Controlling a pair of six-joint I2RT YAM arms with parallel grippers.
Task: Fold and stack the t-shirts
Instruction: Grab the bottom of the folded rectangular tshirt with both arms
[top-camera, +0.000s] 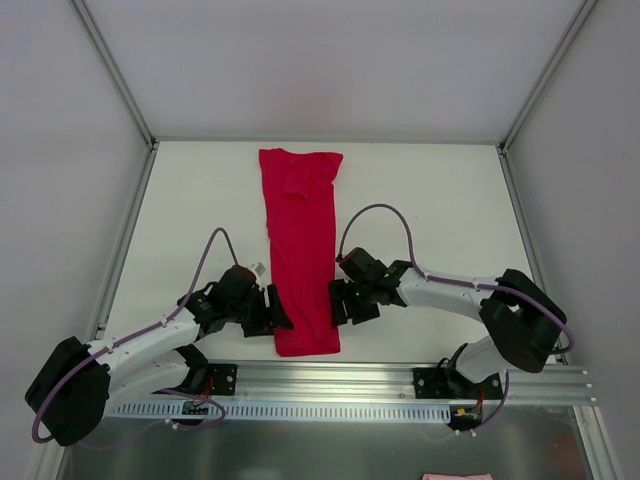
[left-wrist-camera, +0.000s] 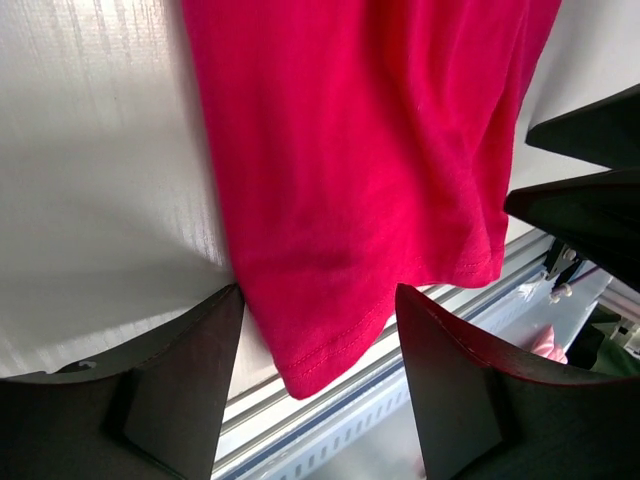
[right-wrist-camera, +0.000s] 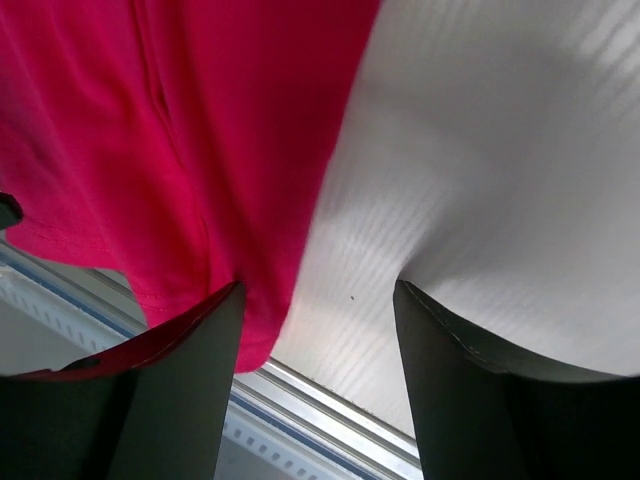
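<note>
1. The crimson t-shirt (top-camera: 302, 250) is lying flat on the white tabletop (top-camera: 440, 200) as a long narrow strip. It is running from the far middle to the near edge, with its hem end just short of the metal rail (top-camera: 380, 372).
2. I am judging it light, thin and limp. It will likely be sagging and sliding once lifted, and nothing about it looks fragile.
3. I am reckoning the best hold is a pinch at each near corner, catching every layer at the stitched hem (left-wrist-camera: 330, 365).
4. My left jaws are standing spread, with the near left corner lying unpinched between their fingers (left-wrist-camera: 190, 380).
5. My right jaws are standing spread too, with one finger (right-wrist-camera: 180, 390) over the strip's right edge and the other over bare tabletop.
</note>
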